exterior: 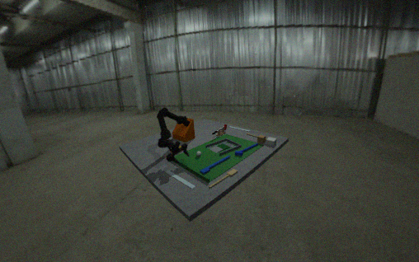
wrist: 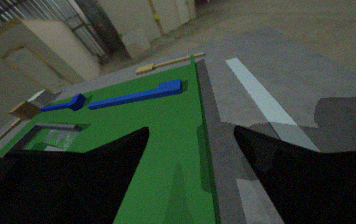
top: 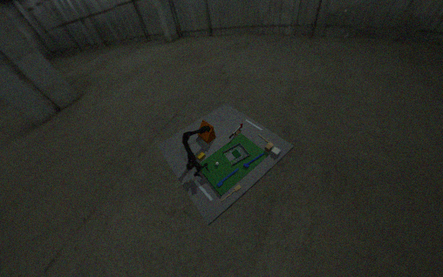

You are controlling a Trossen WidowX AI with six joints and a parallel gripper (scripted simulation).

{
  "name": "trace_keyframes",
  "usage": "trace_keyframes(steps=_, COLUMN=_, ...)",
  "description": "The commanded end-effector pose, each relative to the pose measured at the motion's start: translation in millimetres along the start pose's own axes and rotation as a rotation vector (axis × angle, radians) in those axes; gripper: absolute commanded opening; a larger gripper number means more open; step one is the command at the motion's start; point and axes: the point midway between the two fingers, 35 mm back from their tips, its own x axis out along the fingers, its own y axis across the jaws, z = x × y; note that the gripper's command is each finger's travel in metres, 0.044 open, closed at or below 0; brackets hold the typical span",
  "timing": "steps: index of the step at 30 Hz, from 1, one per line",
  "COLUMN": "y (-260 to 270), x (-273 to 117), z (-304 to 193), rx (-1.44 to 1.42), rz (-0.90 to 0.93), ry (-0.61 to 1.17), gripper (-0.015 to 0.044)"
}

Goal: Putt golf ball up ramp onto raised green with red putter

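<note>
The tool (exterior: pixel 185 151) is being held wide apart with nothing between its fingers, low over the near-left edge of the green mat (exterior: pixel 214 158), as seen from outside. In the wrist view its two dark fingers are framing the mat's edge and the grey counter (wrist: pixel 300 65) beside it.

One white ball (exterior: pixel 198 153) is resting on the mat, just beside the tool. One putter (exterior: pixel 220 131) is lying on the counter past the mat's far-left edge, well apart from the tool; its red end is pointing toward the counter's far edge, and its long axis is running roughly from the mat toward that edge, though its finer shape is too small to be told.

The raised green (exterior: pixel 223 146) is being shown as one framed rectangle in the mat's far half; nothing can be made out inside it.

Two blue bars (exterior: pixel 214 165) are lying end to end along the mat's front-right side. Two wooden things are counted: one (exterior: pixel 223 178) stick near the front-right edge, one (exterior: pixel 256 136) small block by the far-right corner. One orange block (exterior: pixel 184 131) is standing at the arm's (exterior: pixel 164 123) base. Two pale strips (exterior: pixel 182 180) are lying on the counter.
</note>
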Motion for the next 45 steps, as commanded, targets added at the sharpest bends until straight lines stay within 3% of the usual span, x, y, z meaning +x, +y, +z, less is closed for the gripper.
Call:
trace_keyframes(steps=1, y=65.1, x=29.8, z=-1.3, rx=-0.017, rz=0.127, ry=0.061, gripper=0.044)
trace_keyframes(steps=11, y=219.2, x=60.5, z=-17.1, rx=-0.12, rz=0.408, ry=0.239, gripper=0.044)
trace_keyframes(steps=19, y=346.6, x=49.1, z=-37.1, rx=-0.327, rz=0.622, ry=0.383, gripper=0.044)
trace_keyframes(steps=26, y=448.9, x=7.8, z=-68.7, rx=-0.608, rz=0.796, ry=0.511, gripper=0.044)
trace_keyframes(steps=33, y=526.3, x=-59.1, z=-115.9, rx=-1.016, rz=0.933, ry=0.632, gripper=0.044)
trace_keyframes(steps=39, y=558.5, x=-121.3, z=-161.6, rx=-1.46, rz=0.977, ry=0.706, gripper=0.044)
trace_keyframes(steps=45, y=563.0, x=-130.9, z=-169.5, rx=-1.546, rz=0.975, ry=0.714, gripper=0.044)
